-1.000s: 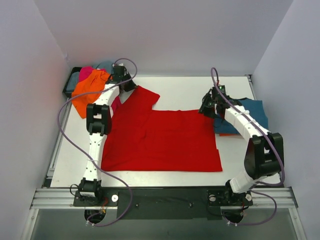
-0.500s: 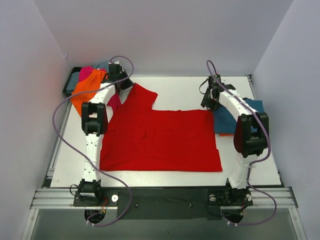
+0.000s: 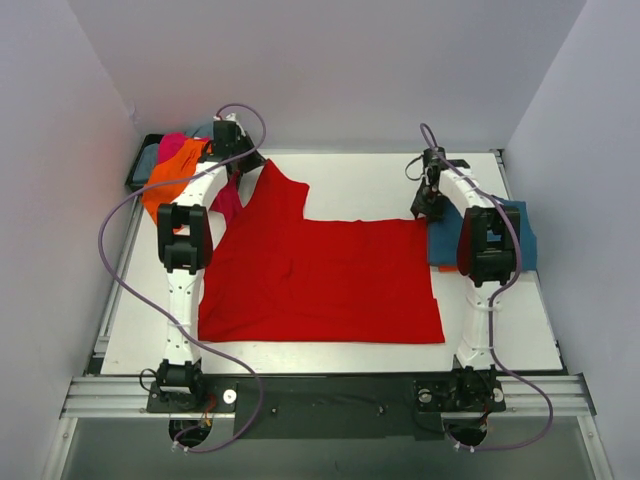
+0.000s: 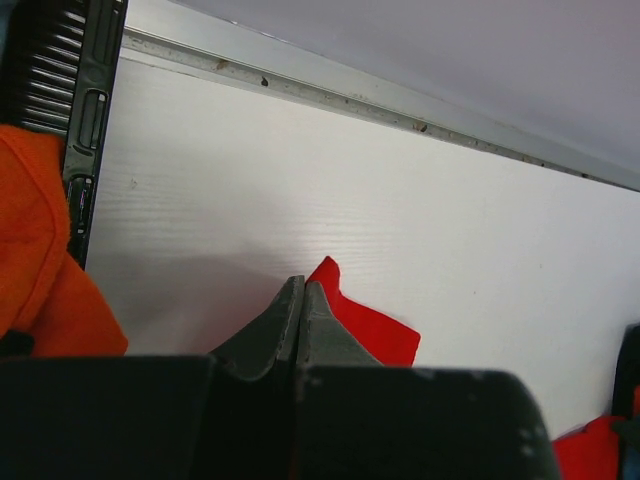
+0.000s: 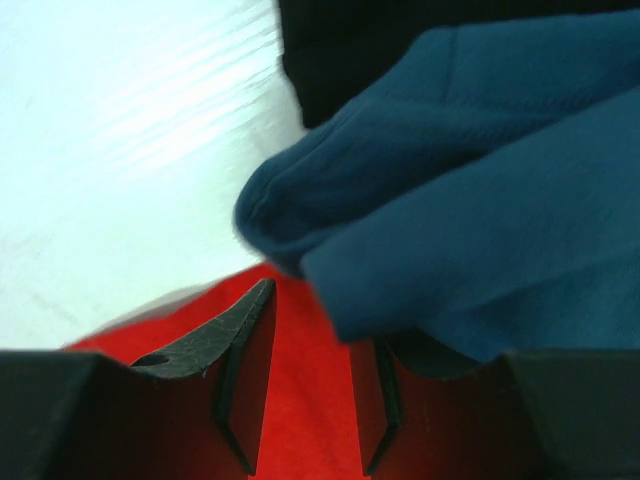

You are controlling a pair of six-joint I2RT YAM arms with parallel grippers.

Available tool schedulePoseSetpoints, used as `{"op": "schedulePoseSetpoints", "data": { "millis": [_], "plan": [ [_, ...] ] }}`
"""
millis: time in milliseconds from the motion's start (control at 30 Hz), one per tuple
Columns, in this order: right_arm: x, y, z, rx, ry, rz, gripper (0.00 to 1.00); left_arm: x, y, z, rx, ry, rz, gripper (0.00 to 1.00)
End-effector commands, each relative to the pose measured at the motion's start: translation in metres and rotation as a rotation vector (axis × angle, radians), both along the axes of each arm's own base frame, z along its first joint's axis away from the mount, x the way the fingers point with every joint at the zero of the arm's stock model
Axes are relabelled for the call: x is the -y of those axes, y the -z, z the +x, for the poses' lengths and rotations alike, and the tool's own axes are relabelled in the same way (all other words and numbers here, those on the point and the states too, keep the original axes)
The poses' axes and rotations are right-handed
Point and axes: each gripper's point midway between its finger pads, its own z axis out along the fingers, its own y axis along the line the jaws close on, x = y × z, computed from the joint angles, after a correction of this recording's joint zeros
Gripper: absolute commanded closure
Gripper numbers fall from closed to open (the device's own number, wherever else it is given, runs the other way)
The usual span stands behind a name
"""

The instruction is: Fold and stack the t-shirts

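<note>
A bright red t-shirt (image 3: 320,275) lies spread flat on the white table (image 3: 360,180), one sleeve drawn out toward the far left. My left gripper (image 3: 243,160) (image 4: 302,285) is shut at that sleeve's tip, and red cloth (image 4: 370,325) shows just past its fingers. My right gripper (image 3: 430,207) (image 5: 315,330) stands at the shirt's far right corner with its jaws parted and red cloth between them. A folded teal t-shirt (image 3: 522,235) (image 5: 470,200) lies against it and drapes over the right finger, hiding that fingertip.
At the far left corner a black bin (image 3: 140,165) (image 4: 60,60) holds a heap of t-shirts, with an orange one (image 3: 175,175) (image 4: 35,250) hanging out and a magenta one (image 3: 172,147) behind. White walls close in the table on three sides.
The left gripper has pulled the red sleeve a little farther back and left. The right arm has swung left and straightened, with its gripper still at the shirt's far right corner.
</note>
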Motion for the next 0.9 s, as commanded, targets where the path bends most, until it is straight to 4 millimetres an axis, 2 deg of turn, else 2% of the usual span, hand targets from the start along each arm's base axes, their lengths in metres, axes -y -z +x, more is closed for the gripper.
{"op": "schedulePoseSetpoints", "data": {
  "millis": [0, 100, 233, 500, 700, 767, 867],
  "plan": [
    [0.029, -0.003, -0.011, -0.065, 0.051, -0.026, 0.69, -0.006, -0.043, 0.008, 0.105, 0.005, 0.011, 1.0],
    [0.034, -0.006, -0.012, -0.063, 0.051, -0.044, 0.68, -0.006, -0.043, 0.008, 0.105, 0.004, 0.019, 1.0],
    [0.027, -0.004, -0.013, -0.067, 0.025, -0.02, 0.67, -0.006, -0.043, 0.009, 0.105, 0.003, 0.02, 1.0],
    [0.012, 0.009, -0.01, -0.091, -0.008, 0.009, 0.72, -0.007, -0.042, 0.008, 0.099, 0.004, 0.031, 1.0],
    [0.012, 0.009, -0.005, -0.09, -0.026, -0.012, 0.83, -0.008, -0.045, 0.008, 0.108, 0.005, 0.038, 1.0],
    [0.014, 0.006, -0.002, -0.091, -0.035, -0.033, 0.94, -0.011, -0.044, 0.007, 0.094, -0.002, 0.051, 1.0],
    [0.017, -0.004, -0.003, -0.08, -0.038, -0.061, 1.0, -0.012, -0.052, 0.003, 0.088, 0.003, 0.076, 1.0]
  ]
}}
